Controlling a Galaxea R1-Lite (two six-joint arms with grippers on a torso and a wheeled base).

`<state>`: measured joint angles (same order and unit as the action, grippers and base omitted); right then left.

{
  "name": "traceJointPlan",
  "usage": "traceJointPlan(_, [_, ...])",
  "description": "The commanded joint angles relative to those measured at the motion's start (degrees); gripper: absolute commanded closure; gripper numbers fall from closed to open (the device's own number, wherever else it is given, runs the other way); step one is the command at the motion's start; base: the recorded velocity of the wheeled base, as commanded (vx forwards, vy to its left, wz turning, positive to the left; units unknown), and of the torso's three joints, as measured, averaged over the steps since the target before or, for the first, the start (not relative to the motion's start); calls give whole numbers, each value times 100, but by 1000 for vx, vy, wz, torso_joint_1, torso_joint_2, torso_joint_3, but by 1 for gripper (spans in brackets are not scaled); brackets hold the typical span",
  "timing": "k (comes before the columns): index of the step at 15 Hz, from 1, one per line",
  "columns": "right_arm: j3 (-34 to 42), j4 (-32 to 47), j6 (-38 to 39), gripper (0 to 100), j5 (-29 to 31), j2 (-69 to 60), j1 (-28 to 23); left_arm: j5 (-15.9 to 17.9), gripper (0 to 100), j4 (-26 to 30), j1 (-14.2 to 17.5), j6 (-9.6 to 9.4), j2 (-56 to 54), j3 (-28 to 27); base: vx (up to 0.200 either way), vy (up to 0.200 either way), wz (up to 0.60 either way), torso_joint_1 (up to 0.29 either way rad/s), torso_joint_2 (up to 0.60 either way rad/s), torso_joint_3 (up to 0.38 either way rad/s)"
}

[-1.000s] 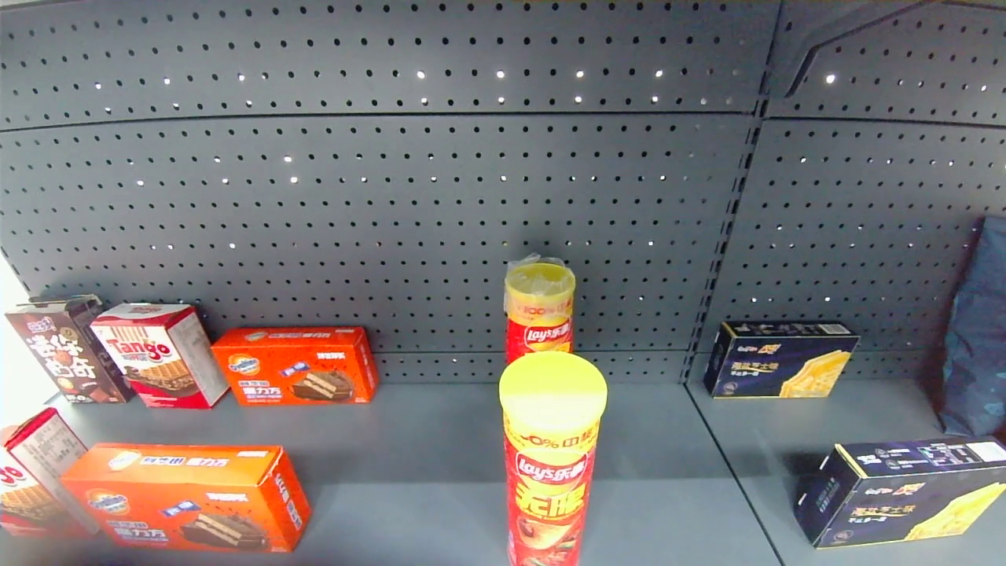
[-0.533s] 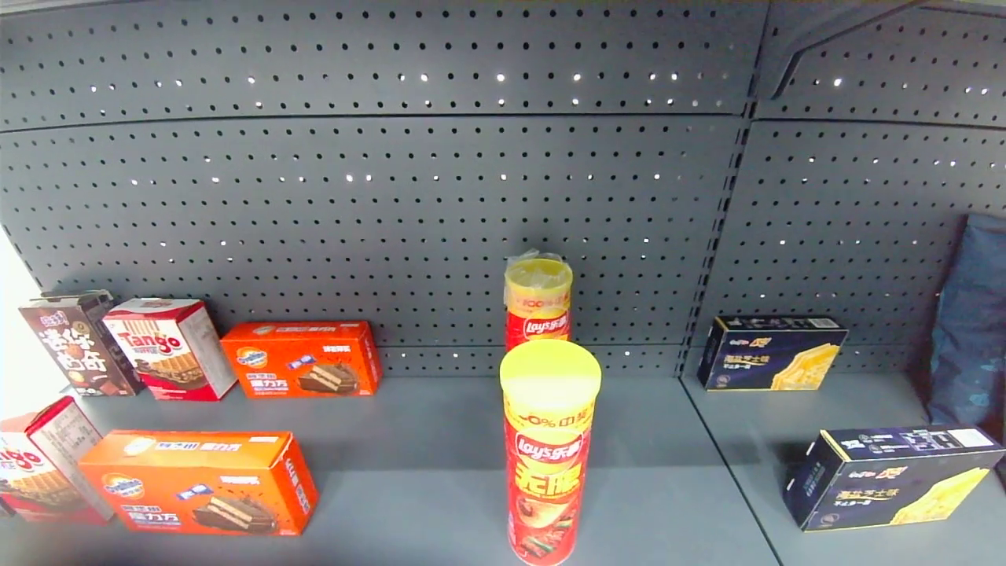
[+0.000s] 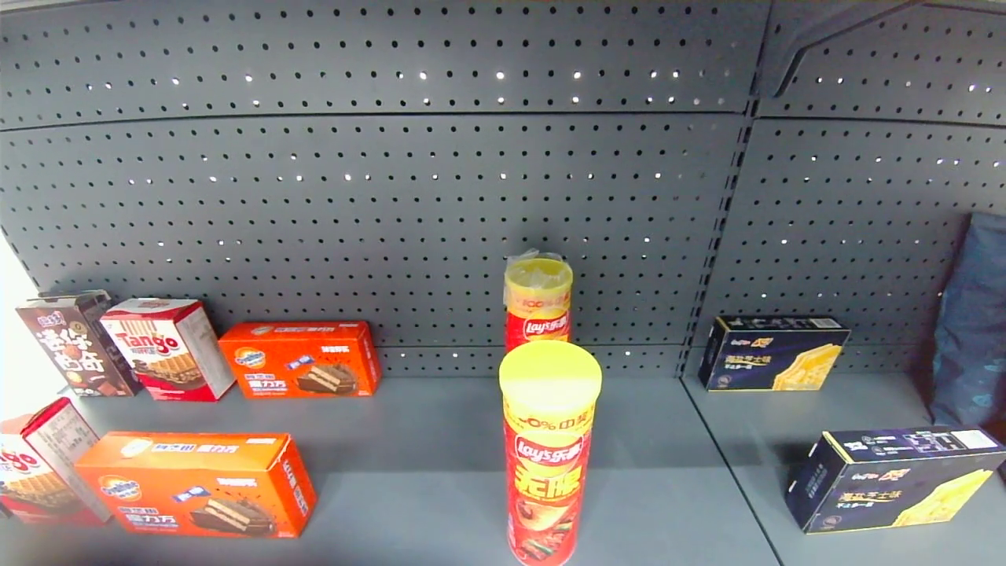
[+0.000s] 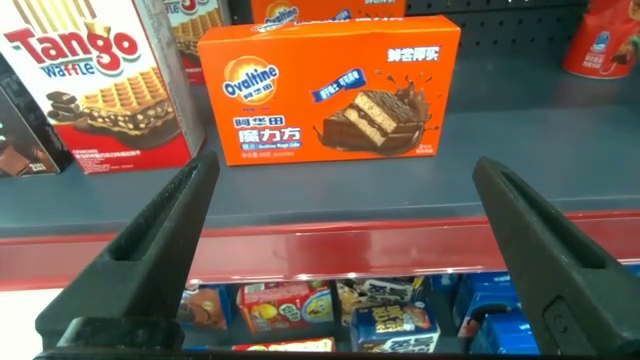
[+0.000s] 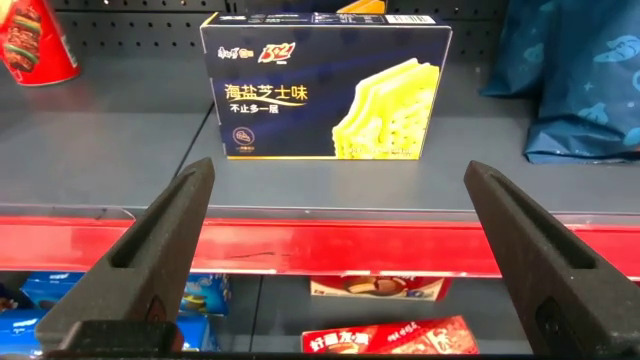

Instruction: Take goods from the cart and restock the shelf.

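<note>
The grey shelf (image 3: pixel 440 464) holds two red chips cans with yellow lids, one in front (image 3: pixel 550 456) and one behind (image 3: pixel 538 303). Orange cake boxes (image 3: pixel 196 483) (image 3: pixel 299 358) and wafer boxes (image 3: pixel 169 346) stand to the left. Dark blue cracker boxes (image 3: pixel 774 354) (image 3: pixel 892 475) stand to the right. My left gripper (image 4: pixel 345 168) is open and empty, just outside the shelf's red front edge (image 4: pixel 330 250), facing an orange cake box (image 4: pixel 330 90). My right gripper (image 5: pixel 340 168) is open and empty in front of a dark blue cracker box (image 5: pixel 325 90).
A blue patterned bag (image 3: pixel 974 330) leans at the far right. A brown box (image 3: pixel 75 342) stands at the far left. More packaged goods (image 4: pixel 300 305) (image 5: pixel 380 340) fill the lower shelf under the red edge. Bare shelf floor lies between the orange boxes and the cans.
The whole head view has shifted a little, so the camera moved. The goods on the shelf have kept their places.
</note>
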<state>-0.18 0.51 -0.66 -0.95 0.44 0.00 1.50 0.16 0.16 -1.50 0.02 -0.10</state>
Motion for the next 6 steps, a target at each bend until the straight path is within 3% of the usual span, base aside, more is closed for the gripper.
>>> traceJointPlan(1, [1,2,-4,0,-2,9,0,-1,0,2,2,1,-2,1,0,0,0,0,0,0])
traceJointPlan(6, [1,2,4,0,-2,9,-9,-1,0,2,2,1,-2,1,0,0,0,0,0,0])
